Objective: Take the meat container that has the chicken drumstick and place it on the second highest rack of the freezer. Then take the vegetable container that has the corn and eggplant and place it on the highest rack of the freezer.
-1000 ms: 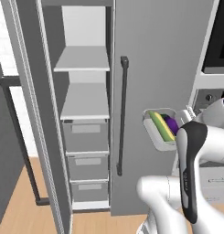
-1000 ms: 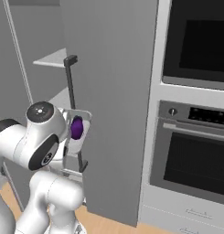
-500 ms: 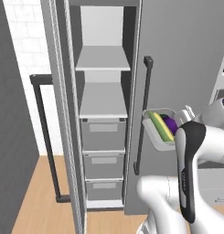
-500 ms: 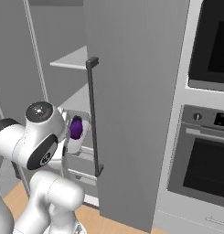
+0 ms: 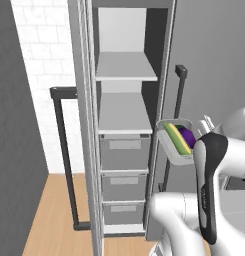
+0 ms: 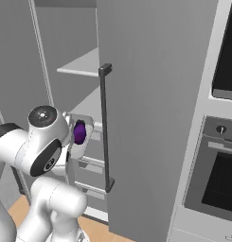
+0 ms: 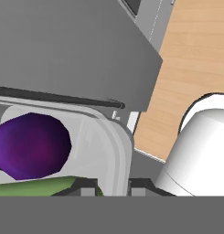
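From the left base view, open freezer [image 5: 125, 125], vegetable container [image 5: 175, 143] with corn [image 5: 174, 140] and eggplant [image 5: 186, 135] held tilted beside its door handle [image 5: 175, 110], right base view, eggplant [image 6: 79, 133] beside handle [image 6: 106, 127], hand view, gripper [image 7: 112, 185] jaws clamped on container rim [image 7: 118, 151].

Kitchen: open freezer [image 5: 125, 150], wall oven [image 6: 217, 175], tiled wall [image 5: 44, 65].

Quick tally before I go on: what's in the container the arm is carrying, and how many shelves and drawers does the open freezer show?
Corn: 1
Eggplant: 1
Container: 1, held up beside the freezer
Flat shelves, highest and second: 2, both bare
Drawers: 3
Total: 8
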Tool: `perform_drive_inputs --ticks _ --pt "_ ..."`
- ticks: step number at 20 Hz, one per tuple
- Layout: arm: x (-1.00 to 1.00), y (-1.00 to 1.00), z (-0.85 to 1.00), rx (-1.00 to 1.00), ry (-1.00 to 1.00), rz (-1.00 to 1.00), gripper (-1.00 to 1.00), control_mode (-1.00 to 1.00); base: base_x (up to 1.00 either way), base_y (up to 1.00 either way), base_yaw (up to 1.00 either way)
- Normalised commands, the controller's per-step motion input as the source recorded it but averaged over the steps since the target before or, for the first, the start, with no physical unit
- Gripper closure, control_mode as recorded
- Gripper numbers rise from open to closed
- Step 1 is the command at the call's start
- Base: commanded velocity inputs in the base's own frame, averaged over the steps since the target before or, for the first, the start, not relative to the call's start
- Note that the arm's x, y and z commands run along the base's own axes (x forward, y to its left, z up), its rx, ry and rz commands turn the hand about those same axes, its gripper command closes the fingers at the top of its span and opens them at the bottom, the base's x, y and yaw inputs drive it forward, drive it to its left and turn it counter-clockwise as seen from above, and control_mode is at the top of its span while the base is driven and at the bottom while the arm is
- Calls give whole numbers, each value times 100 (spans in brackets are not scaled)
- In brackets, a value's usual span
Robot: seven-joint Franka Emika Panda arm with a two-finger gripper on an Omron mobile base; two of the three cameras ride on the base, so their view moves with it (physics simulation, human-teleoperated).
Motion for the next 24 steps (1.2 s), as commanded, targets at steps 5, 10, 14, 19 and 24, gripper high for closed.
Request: perform_drive_inputs --ticks 5,10,14,19,24 --pt "0 0 0 0 0 0 100 100 33 31 0" --pt "0 0 0 0 0 0 100 100 26 1 -1" --pt "0 0 0 0 0 0 100 100 38 23 -2" --pt "0 0 0 0 0 0 100 100 39 26 -2" --pt "0 0 0 0 0 0 100 100 27 20 -3"
